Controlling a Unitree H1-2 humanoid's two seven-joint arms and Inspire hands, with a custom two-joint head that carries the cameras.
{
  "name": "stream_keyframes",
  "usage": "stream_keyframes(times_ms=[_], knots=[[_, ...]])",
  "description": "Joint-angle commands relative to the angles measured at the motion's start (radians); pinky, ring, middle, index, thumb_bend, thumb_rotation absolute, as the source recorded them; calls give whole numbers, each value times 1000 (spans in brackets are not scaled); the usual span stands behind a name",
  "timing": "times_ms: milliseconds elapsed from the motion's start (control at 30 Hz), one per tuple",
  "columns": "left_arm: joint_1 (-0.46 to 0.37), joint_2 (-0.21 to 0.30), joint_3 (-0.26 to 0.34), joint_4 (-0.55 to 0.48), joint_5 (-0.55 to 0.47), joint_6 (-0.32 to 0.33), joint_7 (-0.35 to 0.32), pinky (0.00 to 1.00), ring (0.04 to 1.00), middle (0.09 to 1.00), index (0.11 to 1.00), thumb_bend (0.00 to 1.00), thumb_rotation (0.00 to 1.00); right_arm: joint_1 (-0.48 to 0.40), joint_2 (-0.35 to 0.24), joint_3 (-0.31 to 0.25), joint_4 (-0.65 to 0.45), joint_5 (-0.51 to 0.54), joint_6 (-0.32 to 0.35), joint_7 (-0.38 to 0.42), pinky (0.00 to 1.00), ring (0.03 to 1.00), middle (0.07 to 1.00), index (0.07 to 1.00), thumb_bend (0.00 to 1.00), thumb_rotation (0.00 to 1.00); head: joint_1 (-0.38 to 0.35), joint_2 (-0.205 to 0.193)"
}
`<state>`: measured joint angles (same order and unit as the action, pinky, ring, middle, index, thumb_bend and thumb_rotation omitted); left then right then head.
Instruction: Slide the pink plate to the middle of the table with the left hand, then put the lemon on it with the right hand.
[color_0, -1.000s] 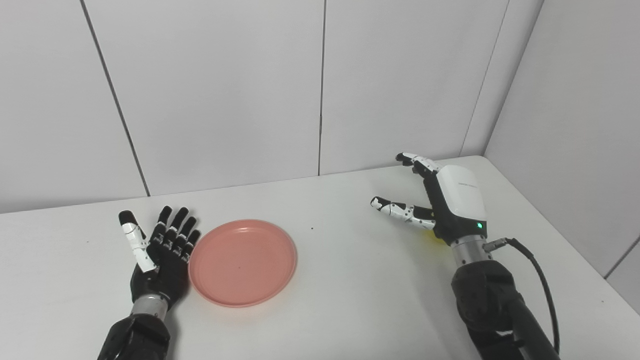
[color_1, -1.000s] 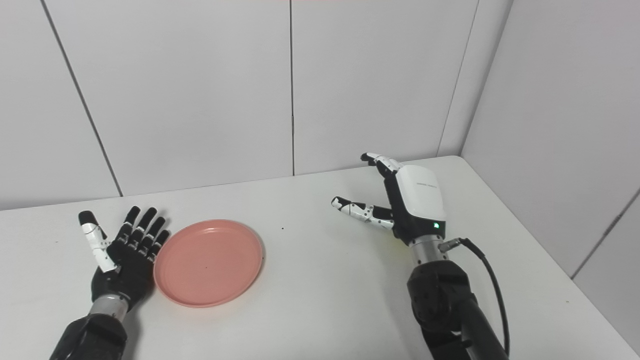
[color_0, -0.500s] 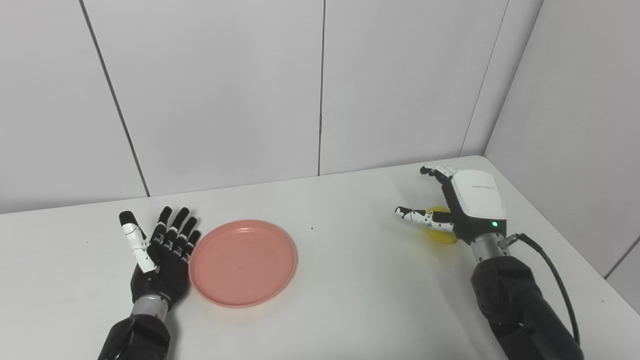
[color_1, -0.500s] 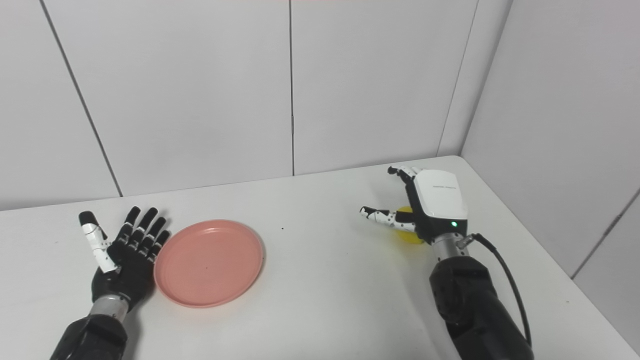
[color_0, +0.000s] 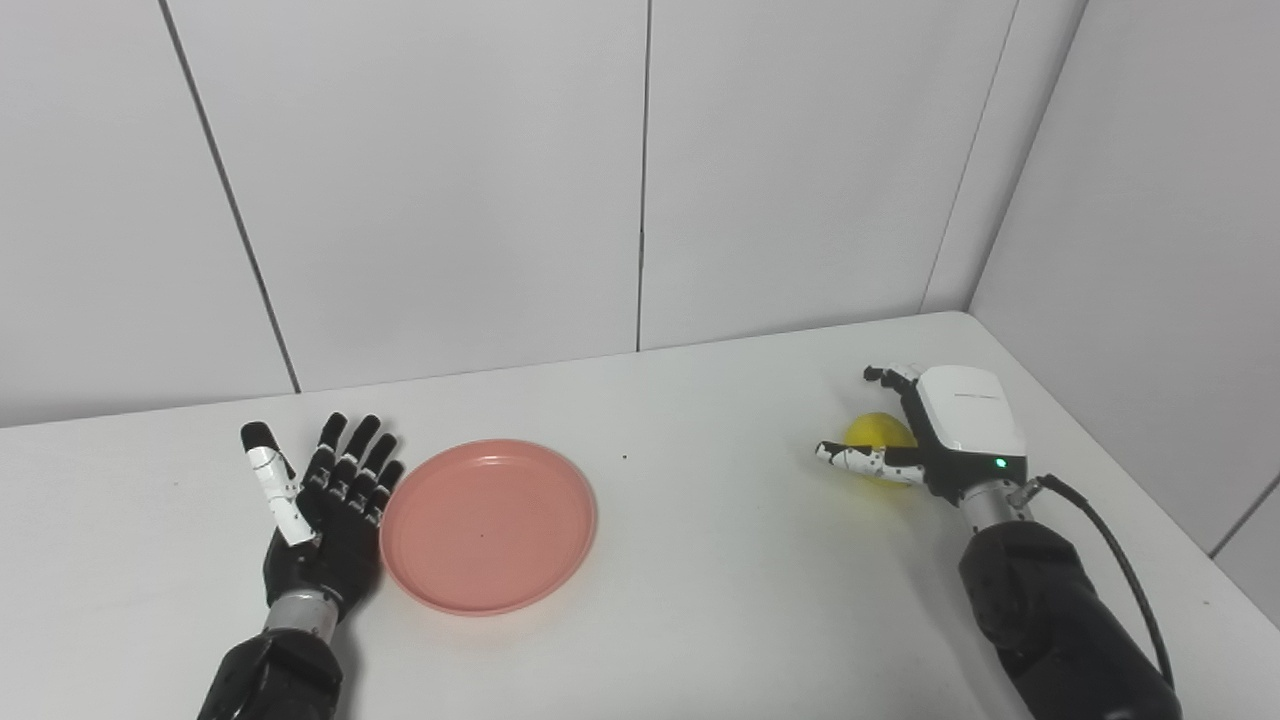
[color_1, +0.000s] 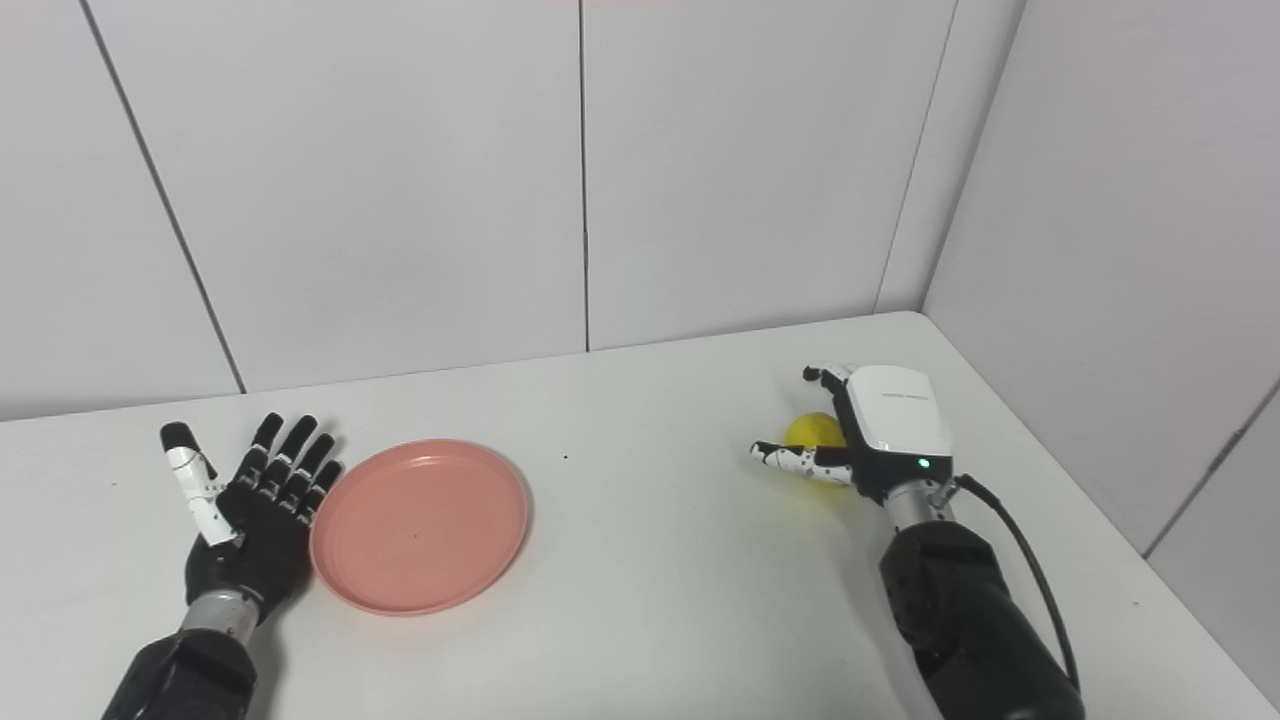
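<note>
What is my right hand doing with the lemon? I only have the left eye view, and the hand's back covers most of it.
Observer: The right eye view shows no more of the lemon. The right hand cups it, thumb on the near side, fingers curled over the far side. I cannot tell if the grip is closed.
Operator: Is it off the table?
Observer: Probably not. Yellow shows below the thumb down to the table, with no gap I can see.

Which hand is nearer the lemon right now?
Right. The right hand cups around the lemon, fingers apart, not yet closed. The left hand lies open across the table, beside the pink plate.
</note>
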<state>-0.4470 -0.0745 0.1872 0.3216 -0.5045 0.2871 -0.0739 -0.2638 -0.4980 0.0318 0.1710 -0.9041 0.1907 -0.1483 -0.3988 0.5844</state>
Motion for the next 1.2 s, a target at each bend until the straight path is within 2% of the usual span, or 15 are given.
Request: stream_keyframes(times_ms=[0, 167, 400, 467, 567, 600, 633, 667, 700, 833, 867, 900, 933, 1000, 1167], knots=[[52, -6, -5, 40, 22, 87, 38, 1000, 947, 938, 999, 881, 995, -40, -18, -8, 5, 14, 11, -28, 683, 706, 726, 722, 833, 751, 7, 1], [53, -10, -1, 39, 18, 86, 41, 1000, 945, 936, 999, 881, 987, -51, -21, 10, 56, 18, -1, -52, 661, 687, 717, 716, 838, 763, 14, 3], [58, -14, -4, 25, 22, 94, 50, 992, 940, 930, 991, 889, 977, -64, -26, 31, 85, 44, -9, -42, 650, 692, 726, 722, 833, 763, 20, 3], [61, -13, -9, 24, 26, 92, 45, 984, 936, 927, 989, 886, 980, -67, -26, 35, 92, 51, -13, -47, 598, 662, 712, 718, 831, 743, 24, 2], [63, -12, -16, 20, 27, 97, 43, 991, 941, 933, 996, 892, 984, -72, -24, 38, 102, 67, -22, -55, 488, 588, 680, 699, 820, 656, 25, 1], [63, -12, -15, 21, 25, 97, 44, 991, 941, 934, 996, 894, 985, -74, -23, 38, 105, 77, -36, -65, 479, 583, 677, 697, 819, 646, 25, 1], [62, -12, -14, 23, 23, 96, 43, 997, 945, 934, 995, 890, 980, -75, -22, 38, 108, 85, -45, -73, 435, 545, 658, 682, 814, 574, 25, 1], [62, -12, -13, 24, 22, 96, 43, 999, 946, 934, 995, 889, 979, -76, -21, 37, 111, 97, -63, -84, 420, 532, 652, 677, 813, 549, 25, 1], [61, -12, -13, 25, 22, 96, 43, 1000, 945, 933, 994, 885, 980, -77, -21, 38, 114, 107, -74, -93, 406, 512, 630, 658, 805, 483, 25, 1], [62, -11, -14, 23, 20, 98, 39, 1000, 947, 933, 996, 890, 975, -82, -18, 39, 133, 139, -131, -147, 388, 477, 567, 605, 768, 365, 26, 2], [63, -10, -15, 20, 19, 99, 37, 1000, 947, 935, 998, 890, 975, -83, -18, 39, 139, 149, -149, -159, 357, 435, 519, 572, 746, 331, 27, 4], [64, -10, -16, 18, 19, 101, 37, 1000, 948, 936, 999, 891, 975, -85, -18, 40, 151, 160, -169, -170, 317, 386, 472, 530, 635, 247, 27, 5], [64, -10, -15, 18, 19, 102, 39, 1000, 947, 934, 999, 891, 976, -87, -18, 41, 163, 169, -181, -175, 223, 277, 365, 500, 565, 192, 27, 5], [65, -11, -14, 18, 19, 104, 40, 1000, 944, 932, 998, 898, 976, -89, -20, 47, 178, 177, -198, -182, 122, 166, 248, 479, 521, 160, 27, 6], [66, -16, -10, 12, 15, 108, 45, 998, 943, 930, 995, 896, 968, -81, -24, 54, 172, 187, -173, -146, 130, 181, 262, 479, 512, 154, 29, 9]])
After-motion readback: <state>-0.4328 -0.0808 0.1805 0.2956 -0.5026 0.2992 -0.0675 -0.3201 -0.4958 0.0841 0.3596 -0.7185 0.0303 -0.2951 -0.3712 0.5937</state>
